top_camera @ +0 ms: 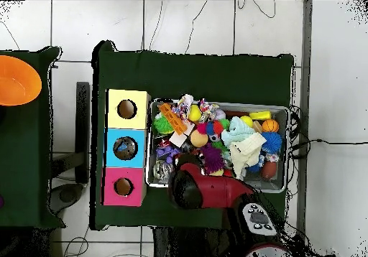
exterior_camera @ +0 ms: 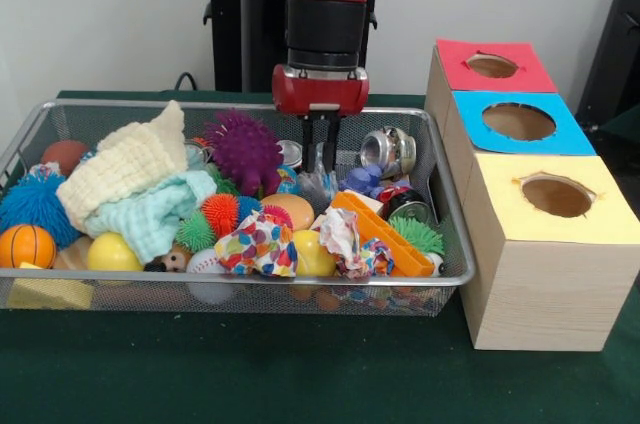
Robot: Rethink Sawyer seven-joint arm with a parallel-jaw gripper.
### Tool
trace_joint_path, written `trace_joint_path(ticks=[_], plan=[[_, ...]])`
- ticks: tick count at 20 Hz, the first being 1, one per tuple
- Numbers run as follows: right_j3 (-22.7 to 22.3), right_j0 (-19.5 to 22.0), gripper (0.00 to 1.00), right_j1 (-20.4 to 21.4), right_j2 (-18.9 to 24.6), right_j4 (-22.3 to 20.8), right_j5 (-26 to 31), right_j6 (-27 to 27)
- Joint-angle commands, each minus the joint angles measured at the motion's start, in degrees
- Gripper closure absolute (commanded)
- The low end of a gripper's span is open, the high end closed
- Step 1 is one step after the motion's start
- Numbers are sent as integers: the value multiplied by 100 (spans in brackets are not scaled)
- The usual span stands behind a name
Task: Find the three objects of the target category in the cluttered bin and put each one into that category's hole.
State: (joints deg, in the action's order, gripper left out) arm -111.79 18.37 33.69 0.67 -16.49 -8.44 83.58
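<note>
A wire bin (exterior_camera: pixel 452 279) holds a heap of balls, cloths, cans and crumpled papers. My gripper (exterior_camera: pixel 321 156) reaches down into its back middle, open, with a crumpled silvery-blue wrapper (exterior_camera: pixel 318 187) between its fingers. A purple spiky ball (exterior_camera: pixel 243 149) lies to its left and a shiny metal can (exterior_camera: pixel 388 151) to its right. Beside the bin stand three wooden boxes, each with a hole in its top: red (exterior_camera: pixel 495 66), blue (exterior_camera: pixel 518 122) and yellow (exterior_camera: pixel 556 196). In the overhead view the arm (top_camera: pixel 198 188) hides the gripper, and something dark sits in the blue box's hole (top_camera: pixel 124 148).
Cream cloth (exterior_camera: pixel 125 162) and mint cloth (exterior_camera: pixel 150 212) pile up at the left, by a blue spiky ball (exterior_camera: pixel 35 206) and a small basketball (exterior_camera: pixel 25 244). An orange plastic piece (exterior_camera: pixel 385 236) and patterned crumpled papers (exterior_camera: pixel 258 244) lie at the front. An orange bowl (top_camera: pixel 18 80) sits on a separate table.
</note>
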Motion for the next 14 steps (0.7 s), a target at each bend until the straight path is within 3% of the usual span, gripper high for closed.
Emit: trace_joint_path(ticks=[1, 14], plan=[[-188, 282, 100, 646, 716, 125, 1060, 773], [-344, 552, 100, 1850, 1222, 508, 2072, 758]])
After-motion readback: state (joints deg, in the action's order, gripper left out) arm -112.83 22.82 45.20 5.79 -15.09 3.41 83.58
